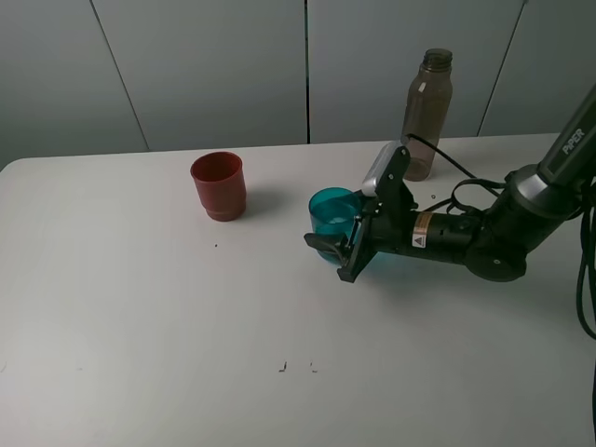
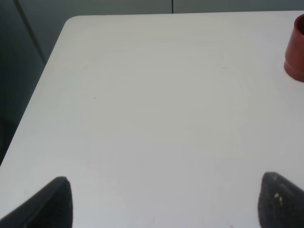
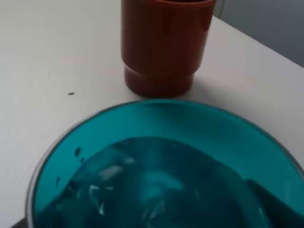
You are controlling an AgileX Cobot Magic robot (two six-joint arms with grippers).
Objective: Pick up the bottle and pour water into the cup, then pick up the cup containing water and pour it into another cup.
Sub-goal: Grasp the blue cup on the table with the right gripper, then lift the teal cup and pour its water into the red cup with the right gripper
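Right wrist view is pretty much filled by the cup (image 3: 156,156), with water visible inside, so the pour from the bottle looks done already. The right gripper (image 1: 340,228) is set around it side-on, low to the table. One finger shows in front and the other is hidden behind, so it can't be told whether the jaws are actually pinching the wall or just straddling it. Another cup (image 1: 219,184) is parked at about 10 o'clock from it, well apart, presumably as the pour target. The bottle (image 1: 426,112) is stood upright at 1 o'clock, out of the way. The left gripper (image 2: 166,204) is held spread wide with nothing between. The table (image 1: 140,326) is plain white with a few dark specks (image 1: 282,366), backed by grey wall panels (image 1: 205,65).
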